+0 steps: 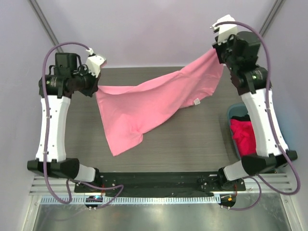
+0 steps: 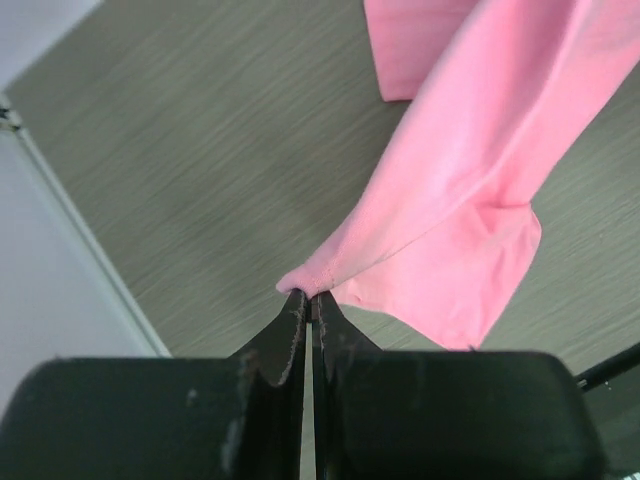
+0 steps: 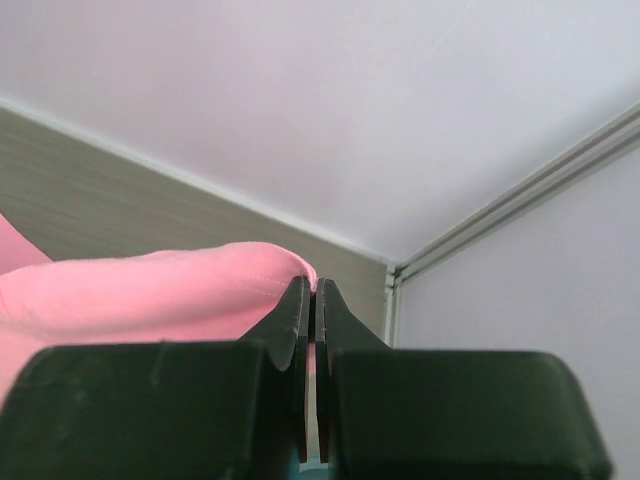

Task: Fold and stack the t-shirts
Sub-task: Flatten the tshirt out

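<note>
The left gripper (image 2: 310, 297) is pinching one edge of the light pink t-shirt (image 1: 144, 103), jaws closed on the cloth; the right gripper (image 3: 312, 288) is clamping the opposite edge likewise. The shirt is hanging stretched between them above the counter (image 1: 192, 139), one corner drooping low. A hot pink t-shirt (image 1: 243, 137) is lying in the light-blue tub (image 1: 234, 111) at the right.

1. The light pink t-shirt (image 1: 154, 103) was seen to be plain, without print, and a small white neck tag (image 1: 197, 102) was noted on it.
2. A hot pink t-shirt (image 1: 243, 137) was seen inside a light-blue tub (image 1: 234, 111).
3. The table (image 1: 192, 139) was shown in grey-brown, streaked with a fine wood grain.
4. The left arm (image 1: 53, 125) and right arm (image 1: 262, 125) were finished in white with black joints, and purple cables (image 1: 68, 43) were seen on them.
5. The left gripper (image 2: 310, 295) and right gripper (image 3: 313, 285) were seen in black.
</note>
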Controlling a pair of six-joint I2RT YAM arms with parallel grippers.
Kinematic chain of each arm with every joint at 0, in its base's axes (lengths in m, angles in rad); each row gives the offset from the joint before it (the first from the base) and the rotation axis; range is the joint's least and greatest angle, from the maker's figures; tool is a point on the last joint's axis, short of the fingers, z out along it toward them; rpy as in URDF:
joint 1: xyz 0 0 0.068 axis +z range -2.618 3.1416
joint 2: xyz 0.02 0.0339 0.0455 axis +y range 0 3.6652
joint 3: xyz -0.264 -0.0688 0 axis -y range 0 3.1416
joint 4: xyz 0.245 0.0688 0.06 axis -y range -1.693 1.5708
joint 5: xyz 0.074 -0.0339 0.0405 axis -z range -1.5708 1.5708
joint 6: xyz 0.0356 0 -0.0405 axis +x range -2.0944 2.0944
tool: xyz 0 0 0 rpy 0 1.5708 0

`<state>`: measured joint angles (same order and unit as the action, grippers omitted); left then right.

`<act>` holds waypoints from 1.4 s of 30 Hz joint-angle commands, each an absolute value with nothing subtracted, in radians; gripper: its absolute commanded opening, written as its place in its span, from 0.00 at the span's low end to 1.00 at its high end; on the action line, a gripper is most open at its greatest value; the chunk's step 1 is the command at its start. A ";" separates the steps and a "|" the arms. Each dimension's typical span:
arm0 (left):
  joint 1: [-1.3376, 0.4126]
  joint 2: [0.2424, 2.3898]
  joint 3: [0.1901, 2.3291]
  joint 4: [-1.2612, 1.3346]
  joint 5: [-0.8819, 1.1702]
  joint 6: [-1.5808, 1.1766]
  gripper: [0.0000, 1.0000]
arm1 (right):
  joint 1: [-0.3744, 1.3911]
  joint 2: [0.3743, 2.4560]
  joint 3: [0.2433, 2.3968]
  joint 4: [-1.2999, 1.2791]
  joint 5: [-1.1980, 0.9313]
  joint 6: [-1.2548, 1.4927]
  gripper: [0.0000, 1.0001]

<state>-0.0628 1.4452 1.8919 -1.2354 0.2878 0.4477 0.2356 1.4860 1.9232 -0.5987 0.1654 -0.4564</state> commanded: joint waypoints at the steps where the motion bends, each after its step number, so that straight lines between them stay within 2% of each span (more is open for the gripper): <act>1: -0.052 1.332 1.894 -1.221 0.235 0.440 0.00 | 0.235 1.333 1.951 -0.545 0.134 -0.469 0.01; 6: -0.048 1.172 1.925 -1.135 0.140 0.443 0.00 | 0.236 1.204 1.947 -0.548 0.107 -0.474 0.01; 14: -0.046 1.063 2.032 -1.040 0.052 0.420 0.00 | 0.236 1.039 1.973 -0.572 0.014 -0.473 0.01; 23: -0.023 1.068 2.245 -0.982 0.011 0.416 0.00 | 0.229 1.110 2.247 -0.574 0.012 -0.456 0.01; 28: -0.011 1.101 2.257 -0.954 0.009 0.411 0.00 | 0.227 1.206 2.341 -0.549 -0.011 -0.462 0.01; 30: -0.006 1.126 2.229 -0.965 0.009 0.411 0.00 | 0.229 1.215 2.306 -0.537 -0.008 -0.479 0.01; 36: -0.006 1.192 2.088 -0.977 0.037 0.413 0.00 | 0.229 1.226 2.021 -0.404 -0.017 -0.557 0.01; 42: -0.008 1.249 1.732 -0.893 0.135 0.420 0.00 | 0.227 1.259 1.662 -0.259 -0.037 -0.594 0.01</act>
<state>-0.0116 1.2034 1.8263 -0.9531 0.0818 0.4225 0.2333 1.2278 1.7714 -0.3820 -0.0288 -0.5510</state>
